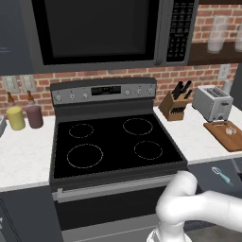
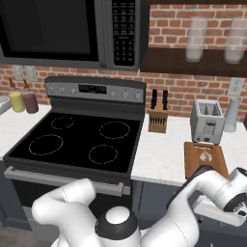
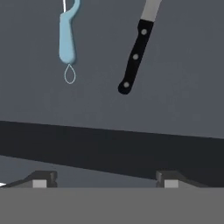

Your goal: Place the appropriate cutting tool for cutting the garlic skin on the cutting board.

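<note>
in the hand view the cutting tool (image 3: pixel 67 37) lies on a dark grey drawer floor (image 3: pixel 175 65) near its far edge, a black-handled knife (image 3: pixel 135 54) beside it, apart. the gripper (image 3: pixel 105 180) hovers short of both, jaws spread wide, holding nothing. the cutting board (image 2: pixel 205 158) lies at the counter's (image 2: pixel 159 159) front edge before the toaster (image 2: pixel 207 120), the garlic (image 2: pixel 206 155) on it.

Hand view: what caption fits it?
Open gripper faces a blue-handled cutting tool beside a black-handled knife.

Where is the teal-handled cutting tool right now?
The tool lies in the hand view's upper left on a dark grey surface, left of a black-handled knife; the left base view shows it below the board.
</note>
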Tool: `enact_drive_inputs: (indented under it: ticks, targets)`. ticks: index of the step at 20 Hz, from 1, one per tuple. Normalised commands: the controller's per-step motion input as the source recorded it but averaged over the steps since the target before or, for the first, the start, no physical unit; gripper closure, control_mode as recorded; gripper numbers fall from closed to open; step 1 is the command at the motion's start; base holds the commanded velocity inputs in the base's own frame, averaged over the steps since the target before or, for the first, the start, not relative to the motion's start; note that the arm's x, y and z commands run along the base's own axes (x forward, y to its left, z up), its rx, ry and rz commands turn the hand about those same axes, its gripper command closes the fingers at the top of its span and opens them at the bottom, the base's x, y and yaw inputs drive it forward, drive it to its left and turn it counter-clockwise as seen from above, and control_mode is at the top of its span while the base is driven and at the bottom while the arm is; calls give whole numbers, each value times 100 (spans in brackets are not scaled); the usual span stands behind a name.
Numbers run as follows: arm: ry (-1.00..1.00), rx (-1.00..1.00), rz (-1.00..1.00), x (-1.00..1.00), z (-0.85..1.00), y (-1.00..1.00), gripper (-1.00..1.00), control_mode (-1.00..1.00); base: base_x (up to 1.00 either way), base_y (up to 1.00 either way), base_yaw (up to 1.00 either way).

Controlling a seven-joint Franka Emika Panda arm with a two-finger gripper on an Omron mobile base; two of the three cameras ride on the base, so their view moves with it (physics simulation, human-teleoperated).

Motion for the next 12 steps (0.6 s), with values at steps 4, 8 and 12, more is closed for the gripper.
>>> enact_drive_inputs:
  ticks: [4,8,12]
  targets:
    - [3,0,4,14,-34,0,-100,-100,0,0,0]
    - [6,0,1,-3,-54,0,-100,-100,0,0,0]
    - [3,0,0,-44,-73,0,-100,-100,0,0,0]
